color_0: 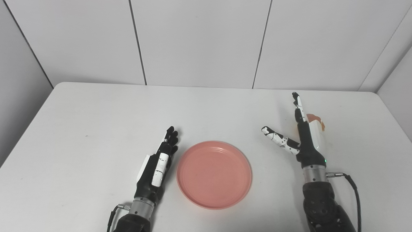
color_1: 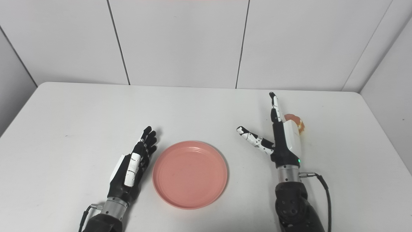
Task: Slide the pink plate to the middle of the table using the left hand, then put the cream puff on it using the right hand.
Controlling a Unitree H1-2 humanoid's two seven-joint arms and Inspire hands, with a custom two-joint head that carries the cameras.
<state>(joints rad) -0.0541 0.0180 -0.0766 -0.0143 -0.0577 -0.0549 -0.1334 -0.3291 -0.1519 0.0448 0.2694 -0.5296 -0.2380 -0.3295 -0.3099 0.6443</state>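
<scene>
The pink plate (color_0: 214, 174) lies flat and empty at the middle front of the white table (color_0: 96, 112). My left hand (color_0: 159, 164) is open, fingers straight, just left of the plate's rim with a narrow gap to it. My right hand (color_0: 301, 135) is open with the thumb spread to the left, standing on edge right of the plate. The cream puff (color_0: 317, 120), orange-brown and pale, sits on the table right behind that hand and is mostly hidden by it; it also shows in the right eye view (color_1: 294, 122).
The table's far edge meets a white panelled wall (color_0: 199, 42). A black cable (color_0: 354, 190) runs from my right wrist down the forearm. Nothing else stands on the table.
</scene>
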